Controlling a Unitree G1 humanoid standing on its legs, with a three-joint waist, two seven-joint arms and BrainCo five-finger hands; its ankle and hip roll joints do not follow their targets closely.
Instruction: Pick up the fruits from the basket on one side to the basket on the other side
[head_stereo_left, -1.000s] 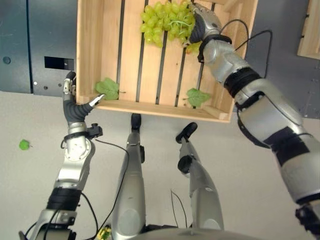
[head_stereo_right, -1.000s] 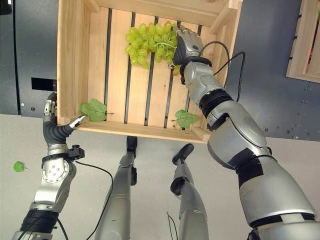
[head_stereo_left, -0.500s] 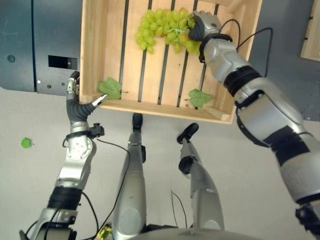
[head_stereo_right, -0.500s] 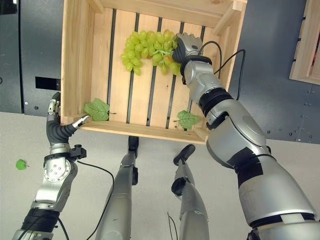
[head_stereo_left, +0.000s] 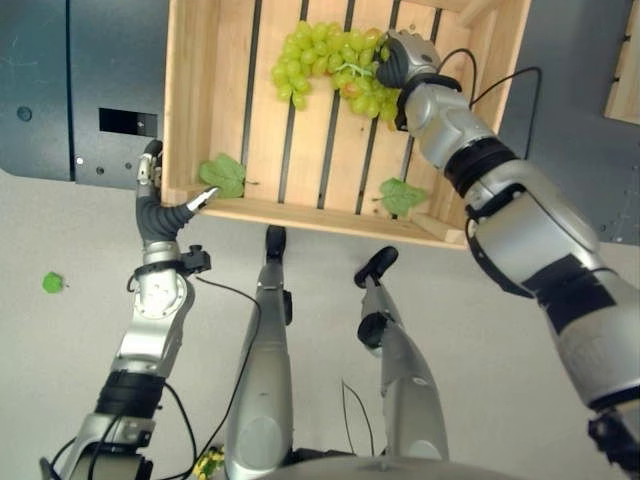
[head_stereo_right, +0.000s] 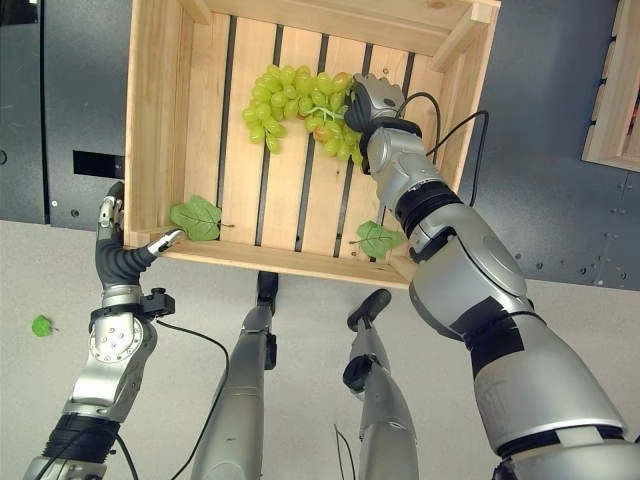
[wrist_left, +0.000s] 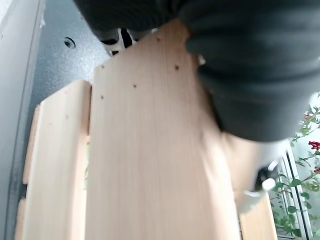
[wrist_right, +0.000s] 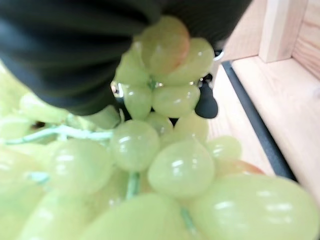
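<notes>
Close up, the right wrist view shows plump, glossy green grapes (wrist_right: 170, 165), one tinged orange, pressed against the right hand (head_stereo_left: 398, 62). The head views show the bunch curving across the far slats of a wooden crate (head_stereo_left: 190, 100), fingers curled around its right end. The left hand (head_stereo_left: 160, 212) rests open against the crate's near rim.

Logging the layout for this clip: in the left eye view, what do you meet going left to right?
Small green leaf on the floor → left hand at the crate's corner → leaf in the crate → grape bunch → right hand.
</notes>
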